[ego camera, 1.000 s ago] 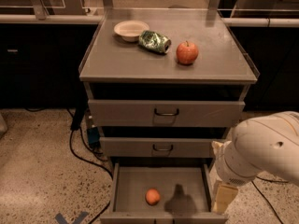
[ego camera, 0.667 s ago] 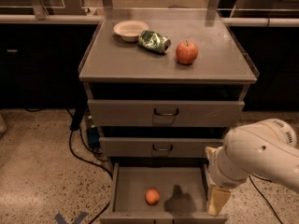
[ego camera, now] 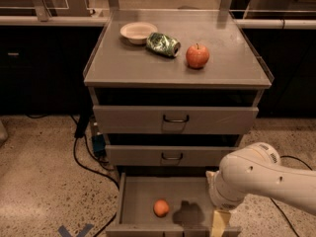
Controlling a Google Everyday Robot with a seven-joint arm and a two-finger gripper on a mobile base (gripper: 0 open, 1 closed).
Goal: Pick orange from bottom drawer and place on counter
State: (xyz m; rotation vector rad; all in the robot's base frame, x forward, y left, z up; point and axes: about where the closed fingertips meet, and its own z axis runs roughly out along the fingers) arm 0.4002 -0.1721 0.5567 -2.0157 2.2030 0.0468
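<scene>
The orange (ego camera: pixel 161 208) lies on the grey floor of the open bottom drawer (ego camera: pixel 139 197), near its front and slightly left of centre. My white arm (ego camera: pixel 256 179) reaches in from the right over the drawer's right end. My gripper (ego camera: pixel 220 222) hangs at the drawer's front right corner, to the right of the orange and apart from it, with one fingertip at the bottom edge of the view. A dark shadow lies on the drawer floor between the orange and the gripper. The counter (ego camera: pixel 143 65) is the cabinet's flat grey top.
On the counter stand a pale bowl (ego camera: pixel 138 32), a crushed green can (ego camera: pixel 163 44) on its side and a red apple (ego camera: pixel 197 56). The two upper drawers (ego camera: pixel 175 119) are shut. Cables (ego camera: pixel 84 154) trail on the speckled floor left of the cabinet.
My arm has moved left, further over the right end of the open drawer. The orange has stayed where it was.
</scene>
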